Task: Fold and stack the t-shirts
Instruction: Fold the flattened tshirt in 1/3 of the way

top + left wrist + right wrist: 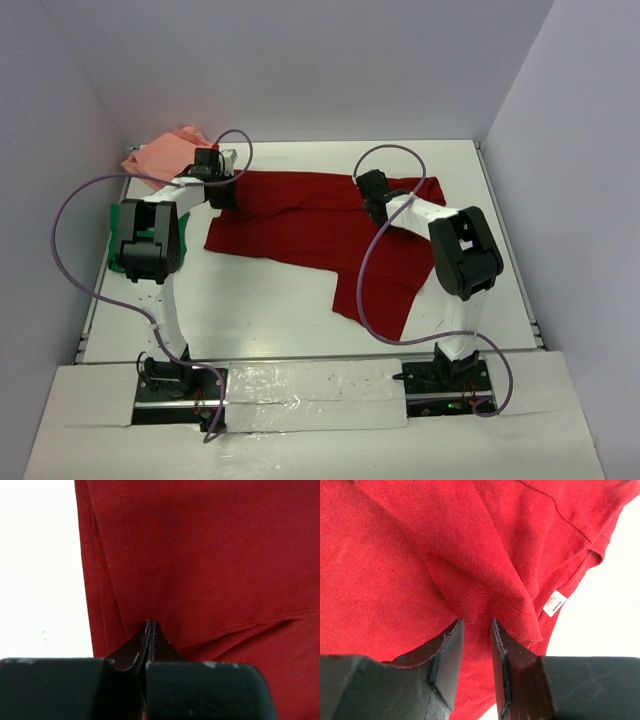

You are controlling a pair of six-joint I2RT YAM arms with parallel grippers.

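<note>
The dark red t-shirt (pixel 310 225) lies spread and rumpled across the middle of the table, one part trailing toward the near right. My left gripper (pixel 222 195) is at its far left edge. In the left wrist view that gripper (pixel 150 622) is shut, with a stitched seam and creases of the red cloth (pixel 210 555) running into the tips. My right gripper (pixel 375 205) is over the shirt's far right part. In the right wrist view it (pixel 476 621) is open a little, a hemmed fold of red cloth (pixel 485 600) just at the tips. The salmon pink t-shirt (pixel 165 155) lies bunched at the far left corner. The bright green t-shirt (pixel 122 240) is mostly hidden behind my left arm.
A white label (pixel 554 602) shows at the red shirt's edge. White walls close in the table (pixel 270 320) at the back and both sides. A white sheet (pixel 310 385) covers the near edge between the arm bases.
</note>
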